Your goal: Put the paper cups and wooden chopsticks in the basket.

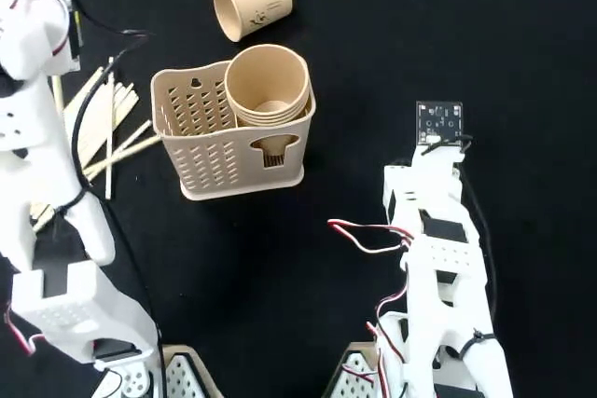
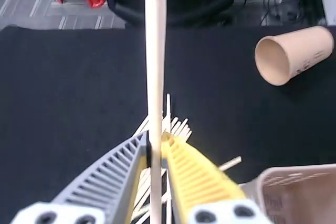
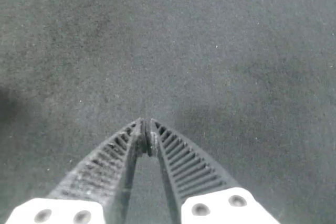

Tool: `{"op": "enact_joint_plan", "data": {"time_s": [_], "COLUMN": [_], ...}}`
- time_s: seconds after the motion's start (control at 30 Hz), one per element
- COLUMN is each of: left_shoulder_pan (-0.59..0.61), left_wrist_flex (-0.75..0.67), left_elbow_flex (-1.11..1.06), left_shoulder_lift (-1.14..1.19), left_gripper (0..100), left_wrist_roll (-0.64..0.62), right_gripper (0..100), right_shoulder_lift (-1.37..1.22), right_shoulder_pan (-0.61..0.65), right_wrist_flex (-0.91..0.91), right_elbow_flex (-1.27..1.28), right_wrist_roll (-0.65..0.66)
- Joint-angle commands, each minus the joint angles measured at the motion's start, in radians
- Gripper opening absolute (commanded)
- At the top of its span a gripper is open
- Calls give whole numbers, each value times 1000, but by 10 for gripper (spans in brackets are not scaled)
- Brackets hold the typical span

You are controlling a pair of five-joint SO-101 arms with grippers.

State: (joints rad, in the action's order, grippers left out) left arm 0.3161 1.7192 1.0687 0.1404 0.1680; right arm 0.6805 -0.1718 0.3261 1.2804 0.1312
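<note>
My left gripper (image 2: 155,142) is shut on a single wooden chopstick (image 2: 155,51), which stands up between the grey and yellow fingers. It hangs above the loose pile of chopsticks (image 2: 176,124), (image 1: 112,128) lying left of the basket (image 1: 201,160). The perforated beige basket stands upright with a stack of paper cups (image 1: 268,86) in its right half. One more paper cup (image 1: 252,6), (image 2: 294,53) lies on its side behind the basket. My right gripper (image 3: 145,129) is shut with nothing in it, low over bare black cloth at the right.
A black cloth (image 1: 373,62) covers the table. The right arm (image 1: 434,221) stretches along the right side and the left arm (image 1: 37,165) along the left edge. The basket (image 2: 294,192) sits well below and to the right of my left gripper. Cables run behind the table's far edge.
</note>
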Motion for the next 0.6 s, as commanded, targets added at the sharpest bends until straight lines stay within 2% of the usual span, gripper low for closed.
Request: {"op": "enact_joint_plan", "data": {"time_s": [0.0, 0.27, 0.57], "left_shoulder_pan": [-24, -96, -154], "left_wrist_flex": [-12, 32, 28], "left_elbow_flex": [5, 2, 2], "left_shoulder_lift": [-97, -292, -448], "left_gripper": [29, 29, 29], "left_wrist_roll": [-38, -78, -192], "right_gripper": [12, 12, 12], "right_shoulder_lift": [24, 25, 25], "right_shoulder_pan": [15, 15, 15], "right_wrist_flex": [-20, -20, -20], "right_elbow_flex": [-2, -2, -1], "right_wrist_roll": [2, 2, 2]}}
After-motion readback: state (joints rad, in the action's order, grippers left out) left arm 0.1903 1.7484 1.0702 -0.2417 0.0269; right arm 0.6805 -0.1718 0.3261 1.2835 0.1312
